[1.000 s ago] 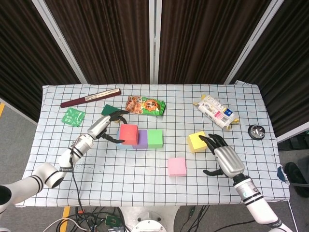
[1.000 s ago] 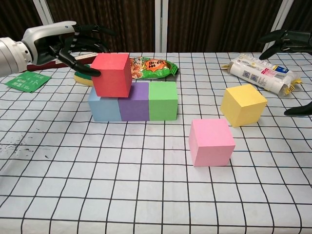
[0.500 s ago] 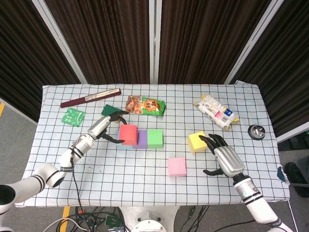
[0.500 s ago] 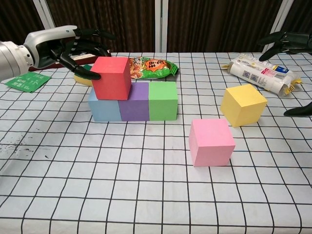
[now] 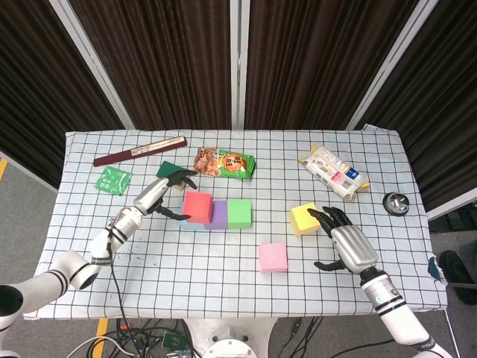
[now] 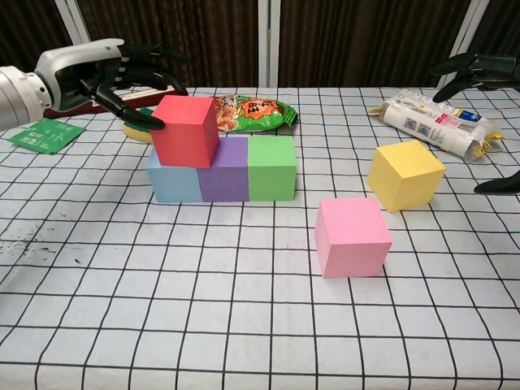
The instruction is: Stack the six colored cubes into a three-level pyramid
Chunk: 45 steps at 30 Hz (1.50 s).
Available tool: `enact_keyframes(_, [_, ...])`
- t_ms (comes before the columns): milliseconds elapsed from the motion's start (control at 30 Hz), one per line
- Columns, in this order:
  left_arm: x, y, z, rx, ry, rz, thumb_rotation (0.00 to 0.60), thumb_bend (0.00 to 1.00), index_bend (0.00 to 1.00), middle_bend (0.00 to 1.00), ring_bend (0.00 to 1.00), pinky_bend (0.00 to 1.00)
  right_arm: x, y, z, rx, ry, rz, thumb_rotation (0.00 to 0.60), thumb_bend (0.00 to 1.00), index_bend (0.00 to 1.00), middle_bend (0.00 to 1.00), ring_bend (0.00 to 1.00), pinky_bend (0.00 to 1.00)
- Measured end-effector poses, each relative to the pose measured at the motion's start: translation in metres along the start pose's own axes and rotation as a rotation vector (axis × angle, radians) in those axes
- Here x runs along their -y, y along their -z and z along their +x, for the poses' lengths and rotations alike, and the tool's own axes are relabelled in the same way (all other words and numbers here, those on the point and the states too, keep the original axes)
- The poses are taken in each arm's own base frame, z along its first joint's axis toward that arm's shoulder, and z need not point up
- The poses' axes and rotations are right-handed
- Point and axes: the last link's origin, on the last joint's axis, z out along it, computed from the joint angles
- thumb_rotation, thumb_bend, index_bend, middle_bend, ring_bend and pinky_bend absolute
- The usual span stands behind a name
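The red cube (image 5: 197,206) sits on the base row of blue, purple (image 5: 218,215) and green (image 5: 239,213) cubes in the head view, over the blue-purple seam. Compared with a second ago it has hardly shifted, while the left hand (image 5: 160,192), fingers spread and holding nothing, has eased slightly off its left face; I judge the placement done and the second level half built. The right hand (image 5: 344,242) has not moved: it hovers with fingers apart just beside the yellow cube (image 5: 303,218), with the pink cube (image 5: 273,256) lying apart toward the front of the table (image 5: 417,283).

In the chest view the red cube (image 6: 186,130) rests slightly askew on the blue cube (image 6: 172,180). The left hand (image 6: 97,75) is just to its left, one fingertip near the cube's upper corner. Whether it touches I cannot tell. The yellow cube (image 6: 405,174) likely goes up next.
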Motion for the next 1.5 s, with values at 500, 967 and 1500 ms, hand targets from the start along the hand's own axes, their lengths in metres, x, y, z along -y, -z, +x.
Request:
enact_keyframes(500, [0.016, 0.06, 0.05, -0.204, -0.13, 0.055, 0.6, 0.0, 0.14, 0.24, 0.06, 0.1, 0.021, -0.03, 0.02, -0.032, 0.018, 0.067, 0.6, 0.01, 0.0, 0.15, 0.0, 0.0])
enact_keyframes(967, [0.05, 0.225, 0.025, -0.35, -0.435, 0.349, 0.6, 0.0, 0.19, 0.22, 0.06, 0.09, 0.107, -0.13, 0.001, 0.064, -0.012, 0.186, 0.6, 0.0, 0.0, 0.08, 0.0, 0.0])
enact_keyframes(1500, [0.047, 0.274, -0.011, -0.38, -0.367, 0.355, 0.6, 0.0, 0.19, 0.22, 0.06, 0.09, 0.188, -0.192, -0.049, 0.125, 0.013, 0.155, 0.6, 0.0, 0.0, 0.1, 0.0, 0.0])
